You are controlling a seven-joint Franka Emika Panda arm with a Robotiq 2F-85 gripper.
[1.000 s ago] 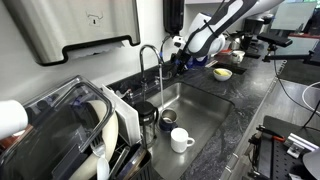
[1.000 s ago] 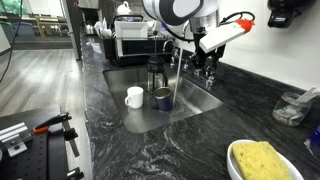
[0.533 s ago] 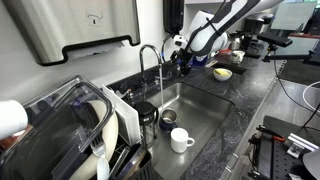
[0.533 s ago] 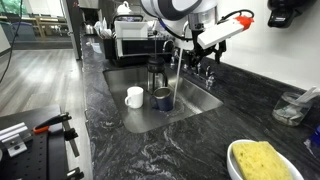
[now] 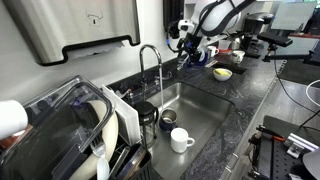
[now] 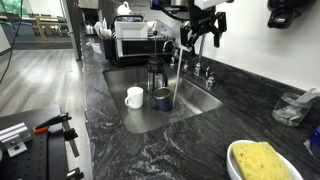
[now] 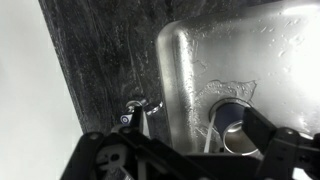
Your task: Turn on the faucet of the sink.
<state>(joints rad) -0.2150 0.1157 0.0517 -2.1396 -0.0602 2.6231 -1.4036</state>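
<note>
Gripper [image 5: 190, 44] has risen off the tap's base since a second ago; it hangs high above the back rim, clear of everything. Jaws stand wide apart, nothing between them, as the wrist view [image 7: 190, 162] shows.

- Countertop [image 5: 250, 100]: dark speckled stone.
- Sink [image 5: 205, 108]: deep steel basin set into it, seen in both exterior views [image 6: 195, 103].
- Dish rack [image 5: 60, 125]: clear lid, beside the basin.
- Faucet [image 5: 150, 47]: chrome gooseneck at the back rim, spout arching over the basin, below and beside the gripper, apart from it.
- Dark jug [image 5: 146, 114], white mug [image 5: 181, 139] and metal cup [image 5: 168, 118] stand in the basin.
- Small chrome fitting [image 7: 135, 108] on the stone by the basin's corner; cannot tell its position.
</note>
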